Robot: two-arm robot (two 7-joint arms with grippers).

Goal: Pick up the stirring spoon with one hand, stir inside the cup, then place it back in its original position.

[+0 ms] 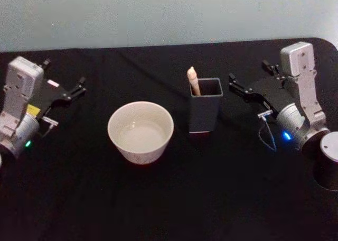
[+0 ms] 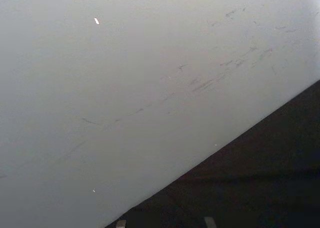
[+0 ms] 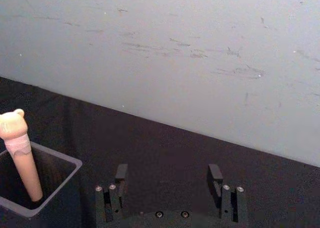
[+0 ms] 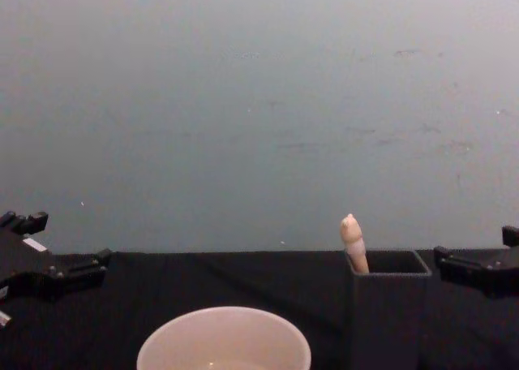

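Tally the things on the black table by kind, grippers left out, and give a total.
Round cream-white cup: 1
Tall dark grey square holder: 1
Stirring spoon with a cream-beige handle, standing in the holder: 1
Total: 3

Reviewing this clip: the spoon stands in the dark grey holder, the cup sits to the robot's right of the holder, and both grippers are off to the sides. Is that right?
Not quite. The head view shows the cup to the robot's left of the holder, not its right. The rest holds: the spoon stands in the holder, and the left gripper and right gripper sit off to the sides.
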